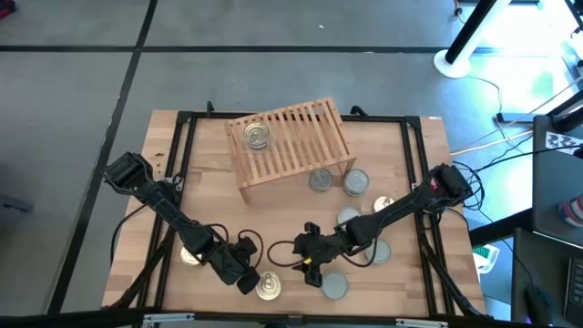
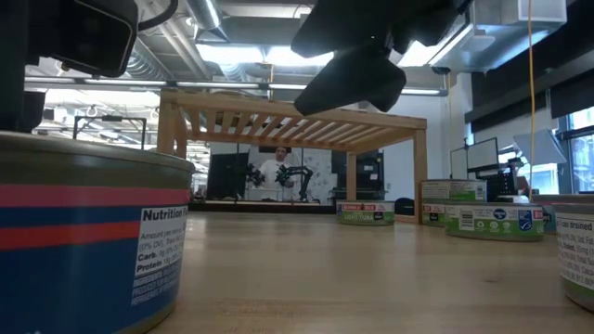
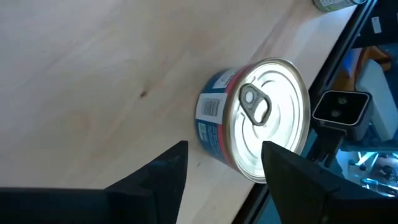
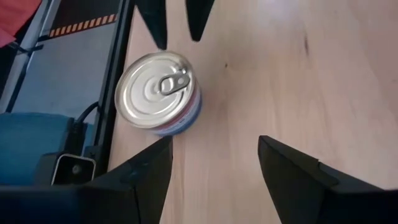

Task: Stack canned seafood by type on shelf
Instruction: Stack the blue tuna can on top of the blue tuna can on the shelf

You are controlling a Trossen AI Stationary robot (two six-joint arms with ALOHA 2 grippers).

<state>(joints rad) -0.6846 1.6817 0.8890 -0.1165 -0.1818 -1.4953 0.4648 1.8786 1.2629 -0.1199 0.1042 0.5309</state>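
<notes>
Pale wood tabletop, tins scattered, both grippers low near the front edge.

The left gripper hangs just beside a gold-topped tin, fingers parted and gripping nothing; that blue-and-red tin sits apart ahead of them. The right gripper hovers nearby, jaws spread and empty. One gold tin rests on the slatted shelf; silver-topped tins stand on the table in front of the shelf.
</notes>
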